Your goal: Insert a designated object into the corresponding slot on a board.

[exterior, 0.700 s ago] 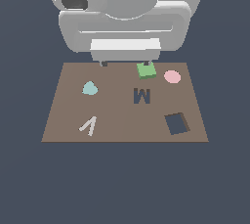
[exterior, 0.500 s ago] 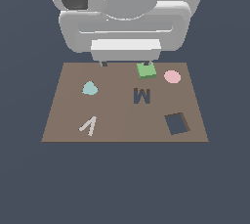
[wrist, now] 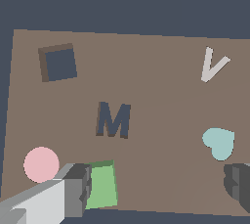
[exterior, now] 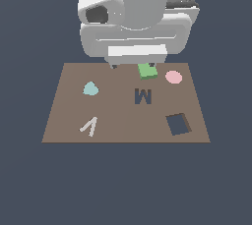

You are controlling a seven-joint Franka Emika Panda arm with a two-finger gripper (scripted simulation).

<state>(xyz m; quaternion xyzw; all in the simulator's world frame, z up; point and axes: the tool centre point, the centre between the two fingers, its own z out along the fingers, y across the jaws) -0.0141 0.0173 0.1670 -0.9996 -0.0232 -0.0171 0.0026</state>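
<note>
The green square block (exterior: 147, 70) lies flat at the far edge of the brown board (exterior: 64, 116), between the pink disc and the board's middle. My gripper (exterior: 133, 65) hangs well above that far edge, open wide and empty. In the wrist view the block (wrist: 103, 186) sits just inside one of the fingers (wrist: 78, 190), but well below it, while the other finger (wrist: 238, 183) is far off; the gripper (wrist: 158, 189) spans mostly bare board (wrist: 161, 71). The square slot (exterior: 178, 124) is a dark tilted hole near the board's front right in the exterior view; it also shows in the wrist view (wrist: 60, 63).
A pink round disc (exterior: 173, 77) lies just to the exterior view's right of the green block. A dark M-shaped recess (exterior: 142, 96) is at the board's middle. A pale teal rounded piece (exterior: 90, 89) and a light V-shaped piece (exterior: 89, 126) lie on the left side.
The hand has shifted slightly toward the exterior view's right above the far edge. The block and the other pieces have not moved.
</note>
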